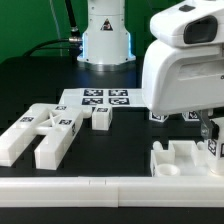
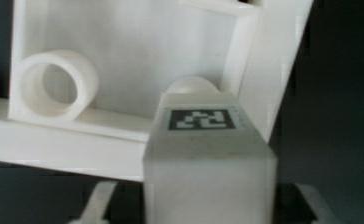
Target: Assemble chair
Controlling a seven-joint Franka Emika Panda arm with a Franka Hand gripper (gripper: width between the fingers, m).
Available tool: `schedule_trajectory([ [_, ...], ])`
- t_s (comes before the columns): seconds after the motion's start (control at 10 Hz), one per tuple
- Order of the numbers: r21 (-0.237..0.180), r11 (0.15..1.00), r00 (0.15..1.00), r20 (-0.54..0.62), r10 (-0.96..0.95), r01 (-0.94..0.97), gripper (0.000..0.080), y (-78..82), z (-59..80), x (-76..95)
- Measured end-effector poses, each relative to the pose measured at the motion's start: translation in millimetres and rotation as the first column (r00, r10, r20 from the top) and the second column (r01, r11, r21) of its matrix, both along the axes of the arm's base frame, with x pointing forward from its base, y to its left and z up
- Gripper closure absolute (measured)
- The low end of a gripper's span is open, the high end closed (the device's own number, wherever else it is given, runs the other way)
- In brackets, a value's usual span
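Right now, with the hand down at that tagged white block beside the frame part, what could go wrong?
One: the tagged block stands close to the frame part, so lifting it could drag or tip that part. Two: the hand sits squarely on the block, but it might still slip or twist. Three: the rail lies close by and could be bumped.

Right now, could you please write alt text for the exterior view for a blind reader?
A white robot arm fills the exterior view's right, its gripper at a white chair part on the black table. More tagged chair parts lie at the left, the marker board in the middle.
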State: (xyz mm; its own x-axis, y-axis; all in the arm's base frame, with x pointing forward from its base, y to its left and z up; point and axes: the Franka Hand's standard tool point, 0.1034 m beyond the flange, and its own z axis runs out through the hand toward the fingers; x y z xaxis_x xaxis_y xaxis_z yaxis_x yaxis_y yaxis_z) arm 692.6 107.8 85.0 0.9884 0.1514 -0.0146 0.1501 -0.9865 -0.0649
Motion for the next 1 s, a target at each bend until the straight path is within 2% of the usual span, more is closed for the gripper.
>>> schedule_trajectory([
  [0.2, -0.003, 0.972, 0.972, -0.015, -0.237, 0.237, 0.051, -0.4, -0.6, -0.3],
  [0.4, -0.013, 0.905, 0.905, -0.026, -0.425, 0.425, 0.0508, -0.8, -1.1, -0.8],
  [0.7, -0.032, 0.72, 0.719, -0.039, -0.694, 0.694, 0.0508, -2.3, -1.7, -0.7],
  [1.0, -0.047, 0.484, 0.481, -0.057, -0.875, 0.874, 0.0508, -4.5, -1.7, -0.3],
])
